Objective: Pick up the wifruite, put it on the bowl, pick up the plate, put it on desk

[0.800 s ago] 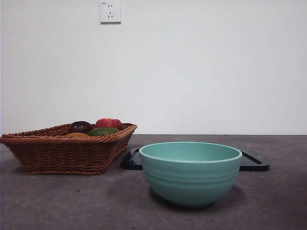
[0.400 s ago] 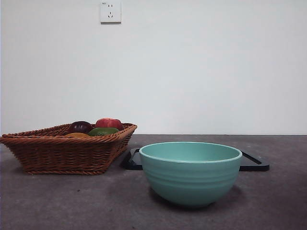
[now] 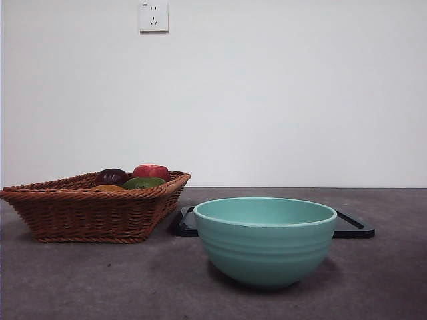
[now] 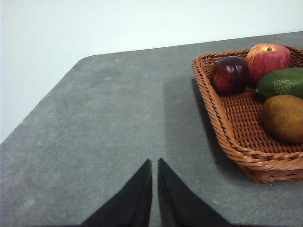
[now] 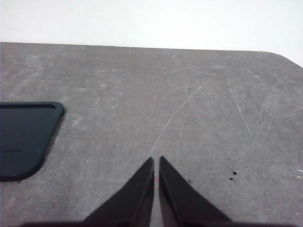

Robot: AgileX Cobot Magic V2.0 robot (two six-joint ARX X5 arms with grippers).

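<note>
Presently both end effectors, left (image 4: 155, 163) and right (image 5: 156, 161), are closed, empty; bowl (image 3: 265, 241) sits beside the wicker basket (image 3: 93, 208), before the black plate (image 3: 352, 227).

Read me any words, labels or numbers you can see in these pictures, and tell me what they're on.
Wall socket: a tiny dark mark at its top left corner, too small to read.
Nothing readable on the bowl, the wicker basket, the black tray or the desk.
</note>
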